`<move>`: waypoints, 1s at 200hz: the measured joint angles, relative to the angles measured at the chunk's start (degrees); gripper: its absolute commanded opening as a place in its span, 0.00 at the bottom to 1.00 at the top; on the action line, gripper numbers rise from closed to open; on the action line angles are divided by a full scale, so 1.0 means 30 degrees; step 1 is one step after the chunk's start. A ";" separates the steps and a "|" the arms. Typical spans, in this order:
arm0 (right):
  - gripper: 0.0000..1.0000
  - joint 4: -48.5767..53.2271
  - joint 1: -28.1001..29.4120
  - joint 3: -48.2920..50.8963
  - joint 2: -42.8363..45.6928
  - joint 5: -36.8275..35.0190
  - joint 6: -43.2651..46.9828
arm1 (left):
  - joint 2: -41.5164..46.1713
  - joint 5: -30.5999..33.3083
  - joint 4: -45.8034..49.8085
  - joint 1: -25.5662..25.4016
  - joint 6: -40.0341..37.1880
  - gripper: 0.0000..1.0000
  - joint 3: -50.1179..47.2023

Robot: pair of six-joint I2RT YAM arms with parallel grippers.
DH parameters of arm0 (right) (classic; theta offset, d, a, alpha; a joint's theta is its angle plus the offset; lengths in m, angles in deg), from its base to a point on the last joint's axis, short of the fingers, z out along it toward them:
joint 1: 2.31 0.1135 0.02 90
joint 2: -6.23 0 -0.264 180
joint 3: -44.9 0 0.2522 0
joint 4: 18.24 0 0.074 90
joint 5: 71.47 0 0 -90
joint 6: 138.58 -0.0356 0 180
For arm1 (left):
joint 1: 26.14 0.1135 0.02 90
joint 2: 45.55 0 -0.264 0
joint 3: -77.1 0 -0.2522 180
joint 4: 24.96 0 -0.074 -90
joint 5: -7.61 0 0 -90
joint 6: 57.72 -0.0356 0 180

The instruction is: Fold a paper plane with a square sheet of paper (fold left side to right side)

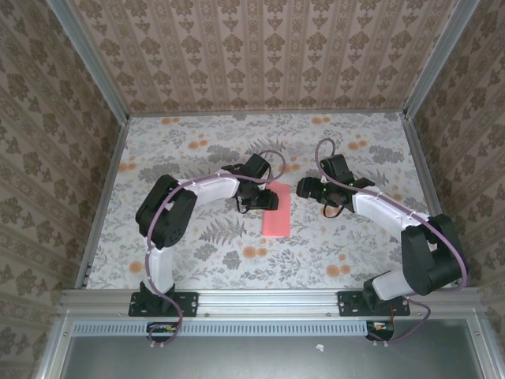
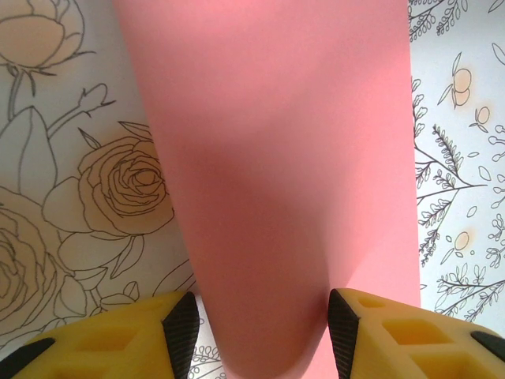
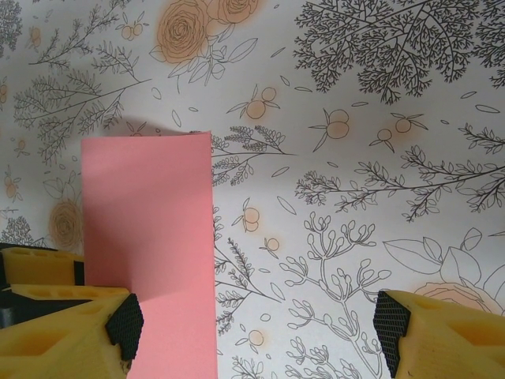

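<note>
On the flowery desk [image 1: 197,150], near the middle, lies the pink paper [image 1: 275,215]. From above it looks long and thin, not square, and it runs from the front of the desk toward the back. Its far end is right at the left end effector [image 1: 262,199], which reaches in from the left side.

Up close, on the left wrist camera, the left end effector [image 2: 262,332] has the pink paper [image 2: 276,174] between its two black pads [image 2: 183,332]. The pads are a little way apart, and the paper does not touch both of them. The paper gets thinner near the pads and looks bent there (like a little slide).

Over on the right, the right end effector [image 1: 306,189] sits just beside the paper's far end and does not touch it. On its own camera, the right end effector [image 3: 256,324] is spread wide with nothing in it. The pink paper [image 3: 150,253] lies flat on the desk near its left finger, and the flower prints of the desk show between the fingers.
</note>
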State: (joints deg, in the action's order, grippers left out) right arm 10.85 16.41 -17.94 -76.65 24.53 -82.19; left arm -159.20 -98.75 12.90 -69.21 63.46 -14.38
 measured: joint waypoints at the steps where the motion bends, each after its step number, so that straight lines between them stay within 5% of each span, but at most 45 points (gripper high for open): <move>1: 0.78 0.0000 0.0000 0.0000 0.0000 0.0007 0.0000 | 0.0000 0.0000 0.0000 0.0007 0.0000 0.51 0.0000; 31: 0.65 -0.0233 0.0000 0.0000 -0.0175 0.0838 0.0080 | 0.0000 0.0051 0.0044 -0.0007 -0.0015 0.52 0.0007; 89: 0.23 -0.1916 0.0226 -0.0015 -0.3060 0.4189 -0.1071 | -0.0051 0.0066 0.0146 -0.0015 -0.0058 0.52 0.0109; 200: 0.22 -0.2616 0.0991 -0.0663 -0.4648 0.5085 -0.1887 | -0.0146 0.0124 0.0284 -0.0029 -0.0044 0.52 0.0233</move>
State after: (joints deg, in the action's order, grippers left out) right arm 3.00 19.38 -19.93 -90.59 39.78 -87.85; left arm -159.63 -98.38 13.75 -69.30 63.33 -13.68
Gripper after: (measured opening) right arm 0.216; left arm 0.520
